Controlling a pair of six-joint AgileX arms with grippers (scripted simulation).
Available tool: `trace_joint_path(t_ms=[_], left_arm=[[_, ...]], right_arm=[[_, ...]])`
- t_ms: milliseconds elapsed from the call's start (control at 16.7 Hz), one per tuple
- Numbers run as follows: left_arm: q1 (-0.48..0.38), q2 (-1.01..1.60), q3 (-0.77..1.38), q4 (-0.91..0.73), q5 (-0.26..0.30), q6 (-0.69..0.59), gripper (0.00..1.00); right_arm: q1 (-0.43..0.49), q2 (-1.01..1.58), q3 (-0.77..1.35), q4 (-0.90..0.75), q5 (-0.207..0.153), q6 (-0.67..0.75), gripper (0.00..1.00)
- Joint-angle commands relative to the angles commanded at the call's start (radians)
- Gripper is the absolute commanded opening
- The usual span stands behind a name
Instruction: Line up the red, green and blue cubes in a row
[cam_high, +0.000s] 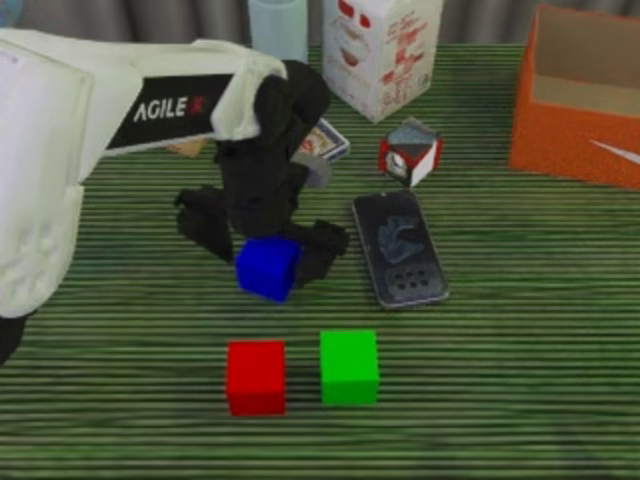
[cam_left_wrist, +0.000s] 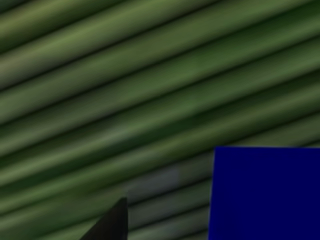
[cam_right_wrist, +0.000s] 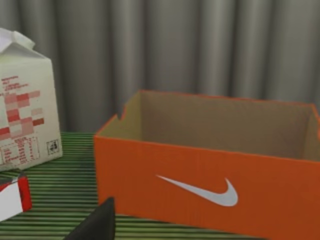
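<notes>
The left gripper (cam_high: 268, 245) stands over the blue cube (cam_high: 267, 268), its fingers spread wide on either side and gripping nothing — the cube sits on the green striped mat (cam_high: 520, 330) behind the red cube (cam_high: 256, 376) and green cube (cam_high: 349, 366), which lie side by side nearer the front edge. The risk, as I judge it, is an uneven closure: the blue cube looks square to the fingers but off-centre between them, so it could twist or squirt out — or be dragged into the smartphone (cam_high: 399, 248) just beside it. Only a dark finger tip (cam_right_wrist: 95, 225) of the right arm shows, near the orange shoebox (cam_right_wrist: 210, 180), so its grip cannot be told.
</notes>
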Motion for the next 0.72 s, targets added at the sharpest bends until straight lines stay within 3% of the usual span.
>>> trace_joint_path(t_ms=[480, 720], left_arm=[[0.0, 0.0, 0.0, 0.0, 0.0, 0.0, 0.02], [0.0, 0.0, 0.0, 0.0, 0.0, 0.0, 0.0]], right_arm=[[0.0, 0.0, 0.0, 0.0, 0.0, 0.0, 1.0], [0.0, 0.0, 0.0, 0.0, 0.0, 0.0, 1.0]])
